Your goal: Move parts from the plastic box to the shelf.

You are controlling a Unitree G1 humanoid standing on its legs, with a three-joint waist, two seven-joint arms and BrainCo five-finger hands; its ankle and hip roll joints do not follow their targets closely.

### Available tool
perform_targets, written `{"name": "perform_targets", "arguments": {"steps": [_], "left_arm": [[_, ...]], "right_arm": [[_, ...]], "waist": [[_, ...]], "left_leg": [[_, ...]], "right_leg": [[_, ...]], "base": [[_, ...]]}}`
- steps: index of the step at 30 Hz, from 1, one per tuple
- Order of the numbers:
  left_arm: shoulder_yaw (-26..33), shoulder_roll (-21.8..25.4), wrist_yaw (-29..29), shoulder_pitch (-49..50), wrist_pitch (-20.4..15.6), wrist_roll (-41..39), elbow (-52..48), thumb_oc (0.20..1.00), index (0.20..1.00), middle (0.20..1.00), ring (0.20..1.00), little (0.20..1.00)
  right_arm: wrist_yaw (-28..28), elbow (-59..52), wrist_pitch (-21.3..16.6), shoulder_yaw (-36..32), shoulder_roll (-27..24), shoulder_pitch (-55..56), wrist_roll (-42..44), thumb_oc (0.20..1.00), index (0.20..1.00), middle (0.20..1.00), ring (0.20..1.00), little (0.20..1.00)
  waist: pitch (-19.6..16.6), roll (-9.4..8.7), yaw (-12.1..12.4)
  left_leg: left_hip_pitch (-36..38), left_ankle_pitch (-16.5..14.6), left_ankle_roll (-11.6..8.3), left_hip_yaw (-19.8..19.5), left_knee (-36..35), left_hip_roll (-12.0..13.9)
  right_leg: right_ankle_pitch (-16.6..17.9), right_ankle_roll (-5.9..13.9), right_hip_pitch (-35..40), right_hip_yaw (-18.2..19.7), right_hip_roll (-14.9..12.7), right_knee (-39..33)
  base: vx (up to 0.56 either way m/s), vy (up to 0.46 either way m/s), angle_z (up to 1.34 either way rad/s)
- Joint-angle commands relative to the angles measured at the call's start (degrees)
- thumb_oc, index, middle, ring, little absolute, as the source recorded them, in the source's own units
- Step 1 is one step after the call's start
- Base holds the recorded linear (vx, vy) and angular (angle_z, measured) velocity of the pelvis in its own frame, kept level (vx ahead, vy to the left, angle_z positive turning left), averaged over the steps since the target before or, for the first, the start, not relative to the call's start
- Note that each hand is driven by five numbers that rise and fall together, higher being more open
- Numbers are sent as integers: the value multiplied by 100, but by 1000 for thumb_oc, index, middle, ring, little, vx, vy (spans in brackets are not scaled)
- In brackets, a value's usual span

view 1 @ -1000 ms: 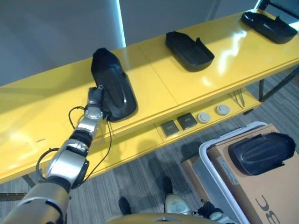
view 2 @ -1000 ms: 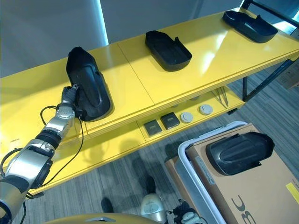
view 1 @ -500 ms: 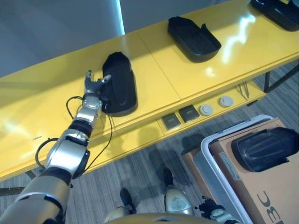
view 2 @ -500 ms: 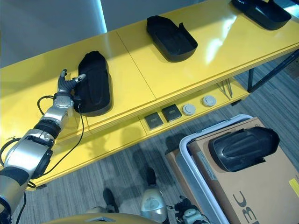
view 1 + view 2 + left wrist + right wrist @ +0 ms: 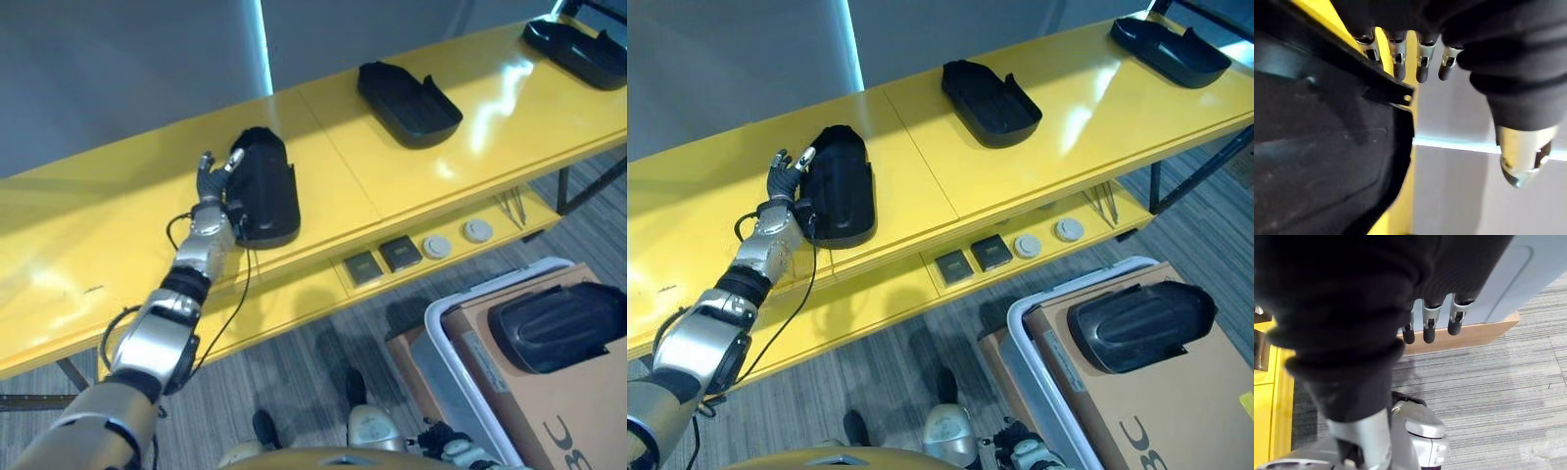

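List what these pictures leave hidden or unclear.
- Left hand beside the black part on the shelf: the head views are too small to tell whether it touches; in the left wrist view its fingers hang straight past the part's edge.
- Plastic box: cut off by the frame edge, its inside covered by cardboard bearing another part.
- Right hand: its dark cover hides its palm.

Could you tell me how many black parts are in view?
4: one beside the left hand on the shelf, one mid-shelf, one at its far end, one in the plastic box.
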Motion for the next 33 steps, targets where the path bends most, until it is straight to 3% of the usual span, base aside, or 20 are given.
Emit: {"name": "perform_targets", "arguments": {"steps": [1, 2, 3, 5, 8, 10, 14, 20, 26, 33], "left_arm": [[167, 166, -132, 206, -540, -303, -849, 1000, 1000, 1000, 1000, 1000], [262, 221, -266, 1291, -492, 127, -2159, 1000, 1000, 1000, 1000, 1000], [264, 217, -255, 1330, -473, 140, -2199, 1000, 1000, 1000, 1000, 1000], [567, 365, -765, 3256, -411, 1571, -3637, 1000, 1000, 1000, 1000, 1000], [360, 612, -1502, 4124, -496, 1841, -4210, 1000, 1000, 1000, 1000, 1000], [-53, 750, -2034, 4818, -532, 1924, -4784, 200, 200, 200, 200, 200], [-524, 768, -2369, 4879, -468, 1742, -4747, 200, 200, 200, 200, 200], [-1107, 533, -2508, 4085, -322, 1527, -4423, 200, 200, 200, 200, 200], [-1104, 124, -2033, 3217, -413, 1605, -3472, 200, 200, 200, 200, 200], [-772, 10, -1507, 2680, -522, 1593, -2828, 200, 200, 200, 200, 200]], "right_arm": [[95, 185, -15, -105, 192, -235, 18, 1000, 1000, 1000, 1000, 1000], [71, 40, -52, -261, 209, -156, 43, 1000, 1000, 1000, 1000, 1000], [70, 35, -52, -254, 209, -139, 43, 1000, 1000, 1000, 1000, 1000], [101, -62, -207, -490, 344, 71, 11, 1000, 1000, 1000, 1000, 1000], [152, 15, -265, -538, 391, 256, -5, 1000, 1000, 1000, 1000, 1000], [136, 172, -296, -613, 442, 255, -26, 1000, 1000, 1000, 1000, 1000], [90, 136, -335, -420, 466, 181, -199, 1000, 1000, 1000, 1000, 1000], [36, 172, -272, -236, 491, 124, -309, 1000, 1000, 1000, 1000, 1000], [-84, 139, -286, -421, 508, 270, 109, 1000, 1000, 1000, 1000, 1000], [-164, 74, -303, -440, 475, 320, 175, 1000, 1000, 1000, 1000, 1000]], "waist": [[-531, -37, 218], [-567, -73, 339], [-579, -74, 338], [-619, -188, 561], [-632, -236, 648], [-622, -301, 749], [-563, -337, 750], [-493, -331, 579], [-460, -342, 289], [-349, -326, 67]], "left_leg": [[-35, -25, -199, -290, -8, 229], [15, -39, -181, -341, -8, 223], [19, -40, -181, -340, -8, 222], [120, -98, -162, -356, -8, 232], [167, -136, -143, -350, -8, 231], [190, -168, -128, -387, -8, 237], [174, -165, -123, -396, -8, 244], [110, -166, -127, -288, -8, 280], [125, -201, -121, 12, -8, 316], [44, -174, -148, 217, -8, 338]], "right_leg": [[-532, 342, 441, -125, -200, 79], [-572, 331, 506, -172, -210, 105], [-574, 332, 510, -171, -211, 105], [-635, 321, 625, -192, -227, 117], [-653, 330, 679, -207, -239, 132], [-681, 333, 751, -268, -249, 141], [-669, 340, 746, -281, -247, 134], [-612, 337, 597, -144, -198, 56], [-518, 343, 337, 215, -129, 24], [-435, 349, 77, 452, -85, 24]], "base": [[-6, -10, 17], [-12, -4, 15], [-16, 5, 15], [-2, 4, 14], [0, 7, 20], [22, 4, 25], [-3, -1, 1], [-3, -2, -6], [11, 8, -27], [5, 1, -23]]}}
